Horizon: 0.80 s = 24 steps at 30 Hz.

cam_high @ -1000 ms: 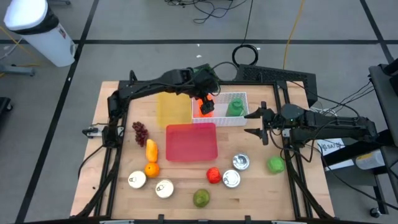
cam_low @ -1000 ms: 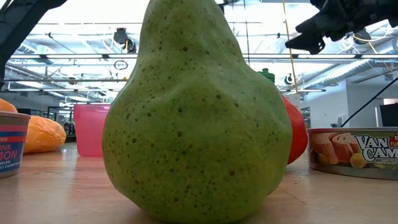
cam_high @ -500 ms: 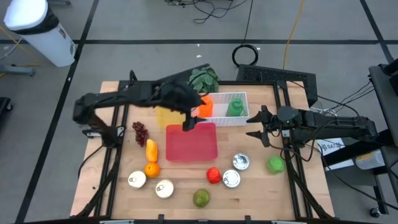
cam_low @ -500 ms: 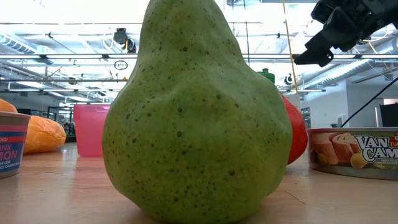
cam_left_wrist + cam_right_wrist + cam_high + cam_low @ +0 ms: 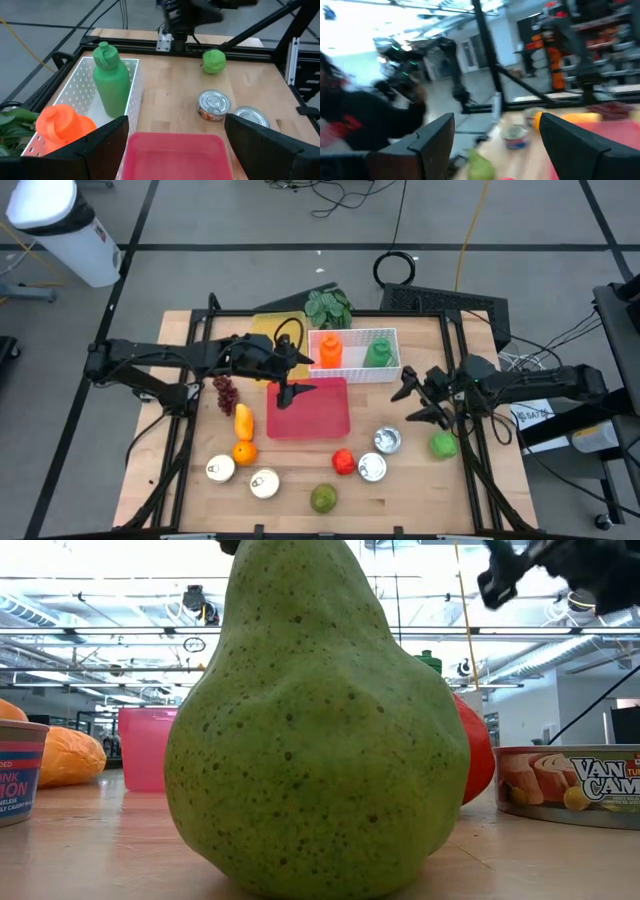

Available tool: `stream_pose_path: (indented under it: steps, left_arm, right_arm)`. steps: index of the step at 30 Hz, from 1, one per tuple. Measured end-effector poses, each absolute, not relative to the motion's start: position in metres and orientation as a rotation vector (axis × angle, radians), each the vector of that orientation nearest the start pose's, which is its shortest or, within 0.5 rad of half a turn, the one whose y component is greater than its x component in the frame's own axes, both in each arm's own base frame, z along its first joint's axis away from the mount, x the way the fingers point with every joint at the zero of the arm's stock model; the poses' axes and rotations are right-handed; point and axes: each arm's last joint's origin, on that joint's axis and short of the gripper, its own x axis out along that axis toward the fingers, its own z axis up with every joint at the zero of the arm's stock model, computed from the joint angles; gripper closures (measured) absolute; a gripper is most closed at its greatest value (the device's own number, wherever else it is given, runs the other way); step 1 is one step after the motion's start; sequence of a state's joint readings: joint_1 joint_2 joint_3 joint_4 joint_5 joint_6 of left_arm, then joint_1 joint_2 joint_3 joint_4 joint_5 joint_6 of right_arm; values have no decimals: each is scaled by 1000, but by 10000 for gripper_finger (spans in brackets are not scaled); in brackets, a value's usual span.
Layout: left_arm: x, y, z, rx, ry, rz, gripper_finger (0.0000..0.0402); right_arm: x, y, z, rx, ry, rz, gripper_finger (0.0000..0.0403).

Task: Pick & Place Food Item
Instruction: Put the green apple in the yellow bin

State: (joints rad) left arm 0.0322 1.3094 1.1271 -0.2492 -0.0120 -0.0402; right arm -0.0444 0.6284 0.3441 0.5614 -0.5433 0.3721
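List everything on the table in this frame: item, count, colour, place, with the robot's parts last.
White basket: 1, back centre of the table.
Orange bottle: 1, in the basket, its left end.
Green bottle: 1, in the basket, its right end.
Leafy greens: 1, green, behind the basket.
Yellow tray: 1, left of the basket.
Red tray: 1, table centre.
Grapes: 1 bunch, dark red, left of the red tray.
Cans: 4, two front left, two front right.
Pear: 1, green, front edge.
Green apple: 1, right side.
Left gripper: jaws open, empty, over the red tray's back left corner.
Right gripper: jaws open, empty, beside the green apple.
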Motion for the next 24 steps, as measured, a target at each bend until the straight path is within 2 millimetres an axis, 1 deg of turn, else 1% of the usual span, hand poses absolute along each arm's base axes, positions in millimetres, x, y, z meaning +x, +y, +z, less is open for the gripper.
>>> stream_pose_path:
  steps: [3, 5, 8, 10, 12, 14, 16, 18, 20, 22, 24]
  left_arm:
    - [292, 10, 332, -39, 428, 51, 62]
    - [293, 10, 332, -31, 426, 49, 62]
    - [293, 10, 331, -11, 430, 44, 62]
    - [293, 10, 332, -6, 430, 43, 62]
    - [293, 10, 331, -5, 433, 43, 62]
    - [293, 10, 331, -3, 440, 43, 62]
    - [292, 10, 330, 7, 449, 41, 62]
    - [292, 10, 330, 14, 452, 47, 62]
    - [292, 10, 330, 16, 453, 55, 62]
    - [292, 10, 328, 16, 453, 56, 62]
    - [292, 10, 323, 16, 457, 56, 62]
  right_arm:
    - [150, 20, 295, 299, -158, 591, 126]
    - [153, 28, 311, 302, -102, 566, 126]
    - [159, 39, 330, 319, 103, 467, 126]
    - [163, 46, 337, 337, 263, 384, 126]
    - [168, 52, 339, 383, 425, 275, 126]
    - [173, 57, 339, 441, 603, 179, 126]
    - [174, 60, 332, 533, 828, 71, 126]
    - [171, 61, 323, 670, 1059, -78, 126]
    - [165, 61, 313, 789, 1248, -240, 126]
    - [157, 65, 304, 857, 1388, -388, 126]
    - [153, 70, 296, 895, 1464, -480, 126]
